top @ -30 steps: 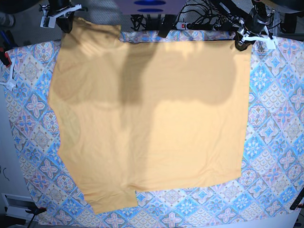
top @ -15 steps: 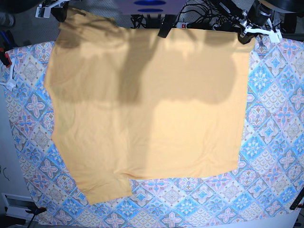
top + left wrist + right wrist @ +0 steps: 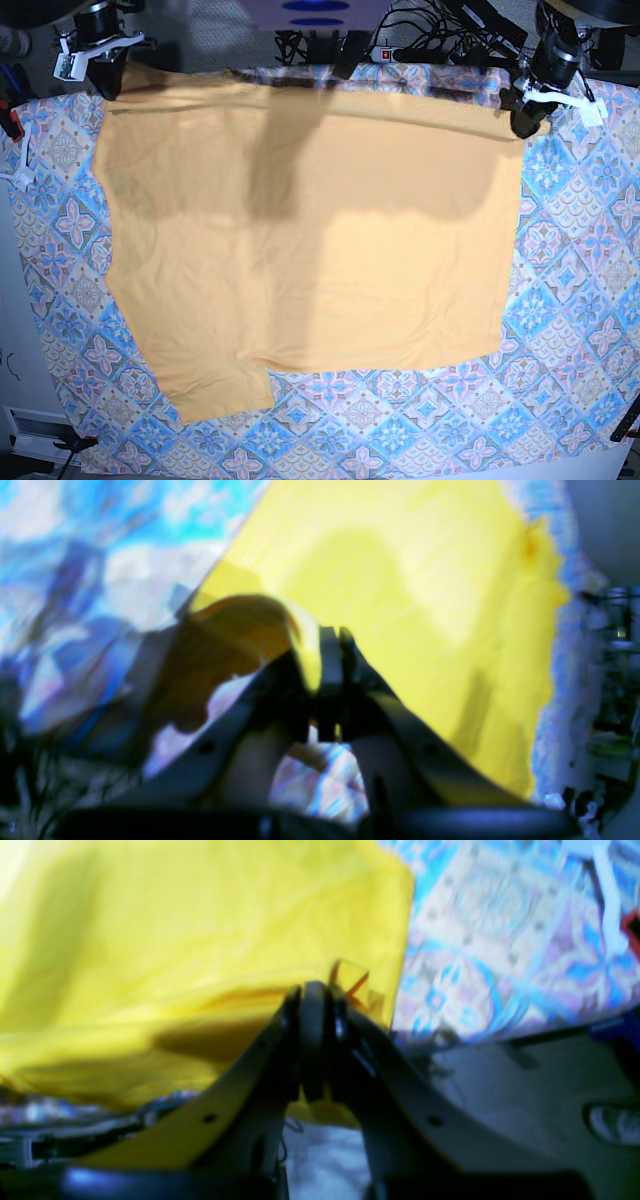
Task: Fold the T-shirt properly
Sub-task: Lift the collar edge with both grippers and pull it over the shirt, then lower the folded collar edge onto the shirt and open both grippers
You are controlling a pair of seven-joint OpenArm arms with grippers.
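Left gripper (image 3: 331,645): jaws clamped tight, a yellow hem of the T-shirt (image 3: 400,605) pinched between them; the fabric drapes over the left pad and runs away from the tips as a flat sheet. Right gripper (image 3: 314,990): jaws closed as well, shirt edge caught at the tips with a small orange fold poking out just right of them; the rest of the cloth spreads left of and beyond the jaws. In the base view both grippers sit at the far corners of the shirt, left (image 3: 528,118) and right (image 3: 105,75), the edge between them raised and rolled slightly. From there the shirt lies spread toward the near side on the patterned cloth (image 3: 580,300), one sleeve sticking out at the near corner under the right gripper's side.
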